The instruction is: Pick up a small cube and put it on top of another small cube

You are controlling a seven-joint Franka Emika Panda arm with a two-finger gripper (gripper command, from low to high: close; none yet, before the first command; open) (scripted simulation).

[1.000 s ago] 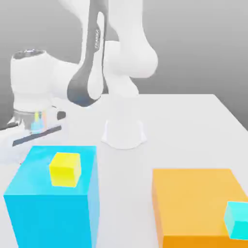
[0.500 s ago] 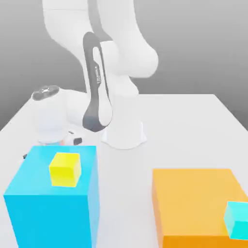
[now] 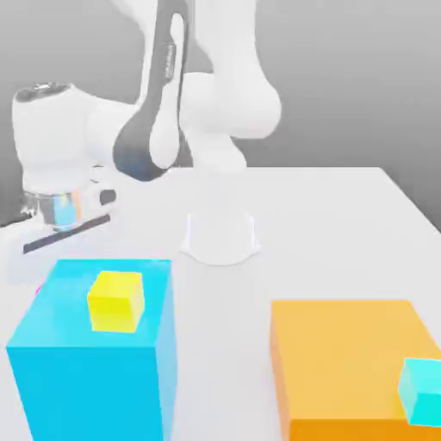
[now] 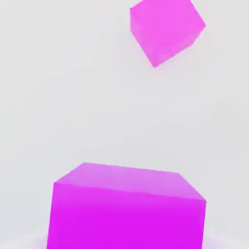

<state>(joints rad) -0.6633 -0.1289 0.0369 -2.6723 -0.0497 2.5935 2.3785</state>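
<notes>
— From my console I see a bright yellow small cube (image 3: 115, 301) on a cyan-blue block (image 3: 95, 362). What else do you make out?

— An orange block (image 3: 349, 366) with a pale cyan cube (image 3: 422, 391) on it. The table (image 3: 336, 224) is plain white, the arm (image 3: 215, 95) white with a dark grey panel

— My hand view gives me two magenta cubes, one near (image 4: 127, 209), one further off (image 4: 166, 30), both on white

— No patterns anywhere, I see only flat colours

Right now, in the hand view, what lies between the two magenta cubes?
Nothing. In the hand view, only bare white table surface separates the near magenta cube from the far magenta cube.
</notes>
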